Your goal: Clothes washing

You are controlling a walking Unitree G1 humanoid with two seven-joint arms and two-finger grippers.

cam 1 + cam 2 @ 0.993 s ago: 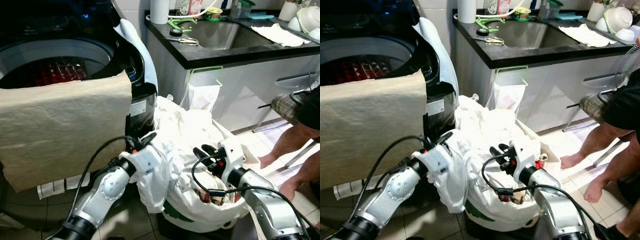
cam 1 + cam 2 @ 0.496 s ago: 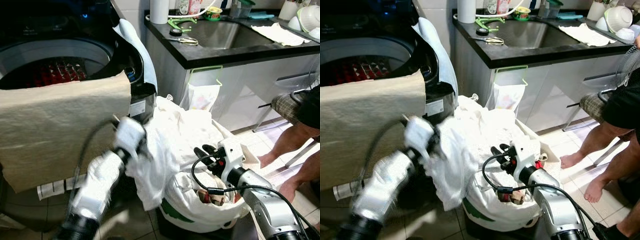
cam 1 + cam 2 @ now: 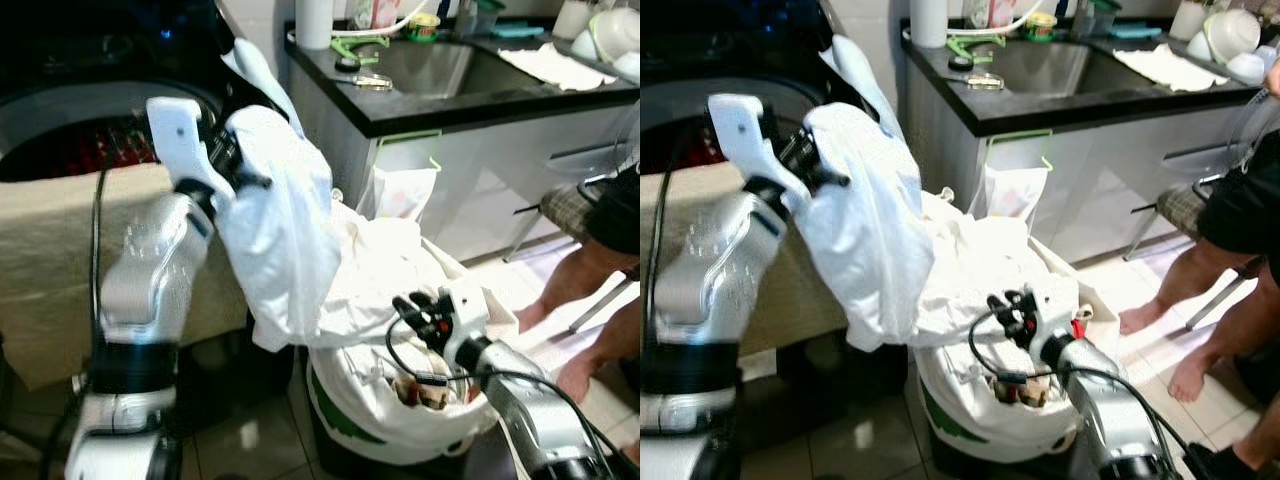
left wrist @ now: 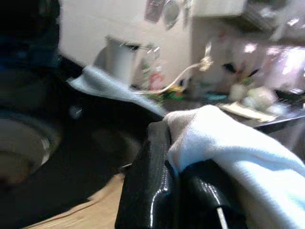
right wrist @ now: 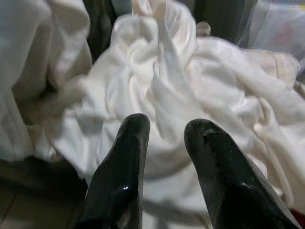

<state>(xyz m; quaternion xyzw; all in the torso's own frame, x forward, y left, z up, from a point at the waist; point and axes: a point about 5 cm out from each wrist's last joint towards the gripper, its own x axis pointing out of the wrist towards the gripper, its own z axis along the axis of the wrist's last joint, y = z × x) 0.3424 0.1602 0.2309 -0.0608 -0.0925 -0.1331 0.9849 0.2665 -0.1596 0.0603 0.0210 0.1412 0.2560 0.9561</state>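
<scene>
My left gripper (image 3: pixel 240 165) is raised beside the open top of the washing machine (image 3: pixel 60 110) and is shut on a white garment (image 3: pixel 285 230). The garment hangs down from it, its lower end still trailing into the white laundry bag (image 3: pixel 400 410) on the floor. In the left wrist view the white cloth (image 4: pixel 228 152) is pinched between the black fingers (image 4: pixel 152 181). Red laundry (image 3: pixel 100 150) lies in the drum. My right gripper (image 3: pixel 415 310) hovers open just above the heap of white clothes (image 5: pixel 157 86) in the bag.
A beige cloth (image 3: pixel 50 280) drapes over the washer's front. A pale blue cloth (image 3: pixel 255 70) hangs off the lid. To the right are a black counter with a sink (image 3: pixel 450 70), a plastic bag (image 3: pixel 405 190) hooked on the cabinet, and a person's bare legs (image 3: pixel 590 290).
My left arm has swung up from bag height to the washer's rim, lifting the white garment with it. The right gripper has hardly moved.
</scene>
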